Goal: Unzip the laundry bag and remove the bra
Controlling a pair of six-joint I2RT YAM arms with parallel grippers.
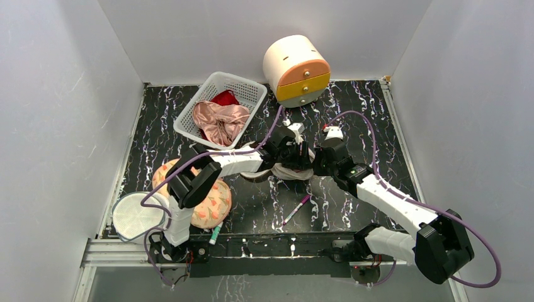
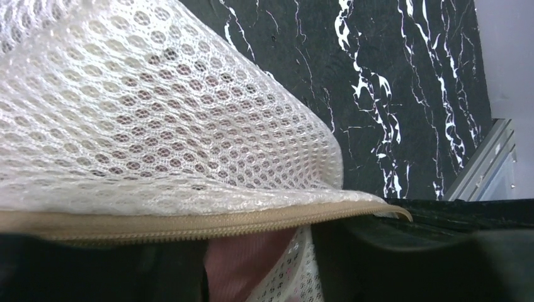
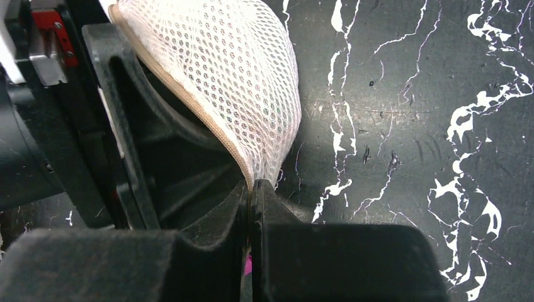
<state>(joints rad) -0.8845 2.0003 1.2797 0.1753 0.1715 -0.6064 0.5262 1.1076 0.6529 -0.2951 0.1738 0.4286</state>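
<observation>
Roughly at the middle of the worktop (image 1: 371, 119), close to the white basket (image 1: 220, 100) near the far left corner, lies the laundry bag (image 1: 291, 171), caught between the two arms. On its left side the left gripper (image 1: 288, 153) sits close against it. Its fingers stand apart with mesh and a pinkish fabric (image 2: 242, 264) between them, but I cannot tell whether they bite on anything. The zip (image 2: 189, 221) runs as a tan band just under the domed mesh in the left wrist view, and the gap beneath it suggests it is at least partly undone. On the right, the right gripper (image 3: 252, 195) is pinched fully together on the bag's edge, where the zip seam comes to a point.

The bag looks light, soft and springy. Its open mesh should dent and drag rather than stay put, so one side needs anchoring. The best holds are the stiffer zip seam or its tab. The pinkish fabric, probably the bra, should be limp and likely to snag on the zip teeth.
</observation>
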